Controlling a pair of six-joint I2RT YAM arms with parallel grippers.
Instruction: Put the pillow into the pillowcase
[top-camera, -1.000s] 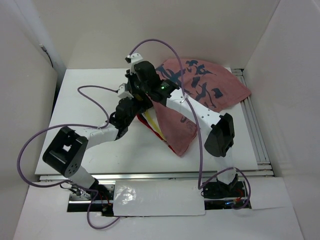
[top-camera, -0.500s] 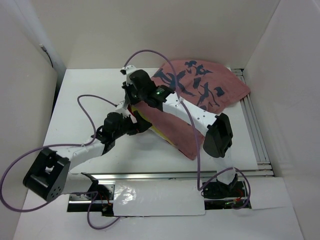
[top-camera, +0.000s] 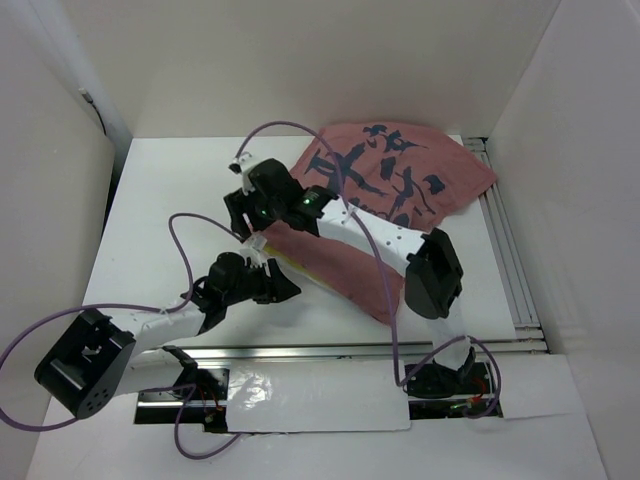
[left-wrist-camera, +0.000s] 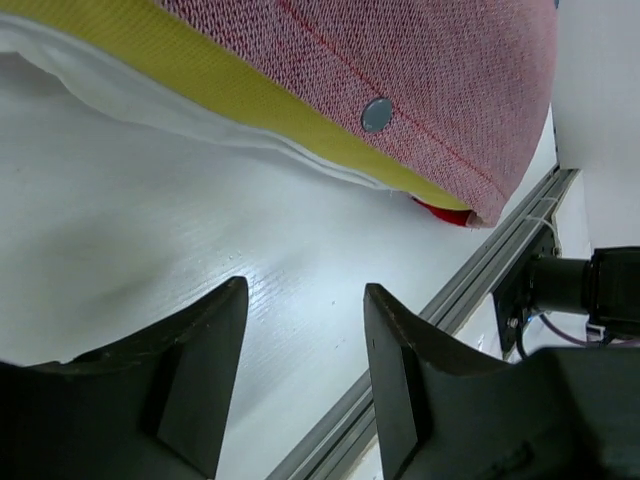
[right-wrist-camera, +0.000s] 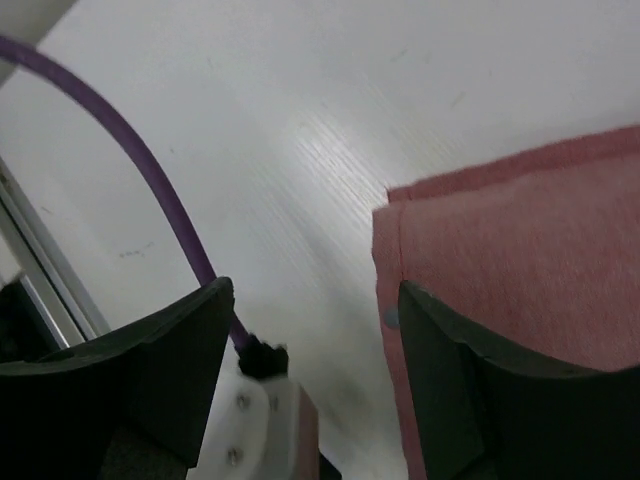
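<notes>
The pillowcase (top-camera: 400, 190) lies dull pink side up, with dark blue marks, across the back right of the table. The pillow (top-camera: 284, 257) is almost wholly inside it; only a cream and yellow edge shows at the near left opening. In the left wrist view that white edge (left-wrist-camera: 200, 120) and yellow band run under the pink cloth (left-wrist-camera: 430, 70). My left gripper (top-camera: 285, 285) (left-wrist-camera: 305, 300) is open, empty, just short of the opening. My right gripper (top-camera: 243, 205) (right-wrist-camera: 315, 290) hangs open above the pillowcase's corner (right-wrist-camera: 500, 250), holding nothing.
The white table (top-camera: 170, 200) has walls on the left, back and right. A metal rail (left-wrist-camera: 480, 290) runs along the near edge and another rail (top-camera: 505, 250) along the right side. A purple cable (right-wrist-camera: 150, 180) loops by the right gripper.
The right gripper has opened and let go of the pillowcase's edge, which dropped flat. The left arm pulled back out of the opening toward the near edge, jaws narrower.
</notes>
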